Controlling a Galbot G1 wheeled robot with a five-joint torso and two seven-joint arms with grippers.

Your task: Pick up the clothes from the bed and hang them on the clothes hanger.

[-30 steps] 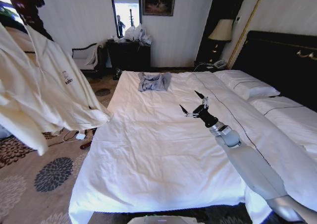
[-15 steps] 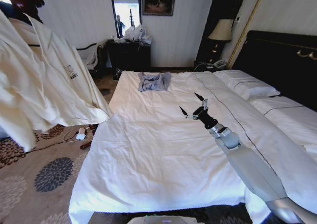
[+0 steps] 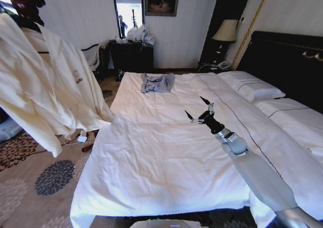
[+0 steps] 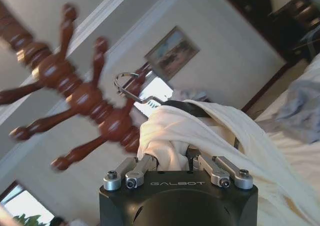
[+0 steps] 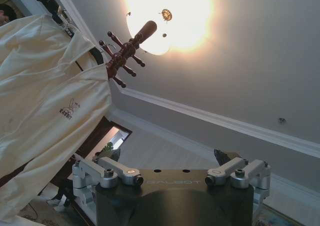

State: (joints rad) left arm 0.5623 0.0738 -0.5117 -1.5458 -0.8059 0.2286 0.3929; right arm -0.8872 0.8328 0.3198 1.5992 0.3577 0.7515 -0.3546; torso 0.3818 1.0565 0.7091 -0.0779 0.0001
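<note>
The cream jacket point(image 3: 48, 94) hung in the air off the foot-side long edge of the bed point(image 3: 151, 152), clear of the white sheets and over the patterned carpet point(image 3: 35, 177), its sleeves and hem draping down under their own weight. Seen from the left wrist, the left hand point(image 4: 172, 162) was clamped on a bunch of the jacket's collar fabric, the grip placed high so that the rest of the garment fell free below. The black clothes hanger point(image 4: 182, 104) already sat inside the shoulders, and its silvery wire hook point(image 4: 127, 86) reached up just beside the dark turned-wood coat stand point(image 4: 82, 93), whose pegs fanned out around the hook. Whether the hook had caught on a peg could not be told from these views; the hold at the collar suggested the arm was carrying the garment's weight while the hook was lined up with the stand.

The right hand point(image 3: 197, 112) hovered above the middle of the bed with its fingers spread wide and nothing between them, the arm stretched out from the near right corner, apparently kept well away from the hanging work. Its wrist camera looked up past the ceiling lamp point(image 5: 167, 16) at the jacket and the stand's top. A small grey-blue folded garment point(image 3: 157, 82) lay untouched near the bed's far edge, well apart from both hands.
</note>
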